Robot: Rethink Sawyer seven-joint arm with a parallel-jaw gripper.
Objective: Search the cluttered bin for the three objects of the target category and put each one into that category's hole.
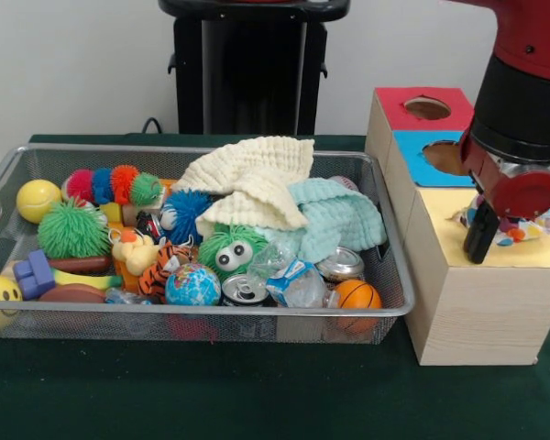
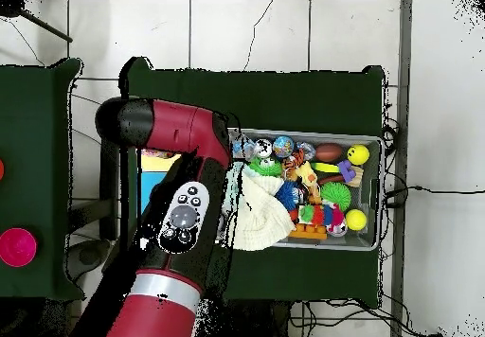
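One polka-dot cloth (image 1: 518,226) bunches under my gripper (image 1: 481,240) on the yellow-topped box (image 1: 532,252); finger state unclear; its hole hidden.

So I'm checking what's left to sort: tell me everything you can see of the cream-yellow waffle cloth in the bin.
The cream-yellow waffle cloth is soft fabric with a fine gridded texture, lying crumpled and folded on top of the clutter toward the far middle of the bin. One corner peaks upward near the far rim. It drapes over a pale green cloth, a fuzzy green toy with eyes and a blue spiky ball. Nothing grips it.
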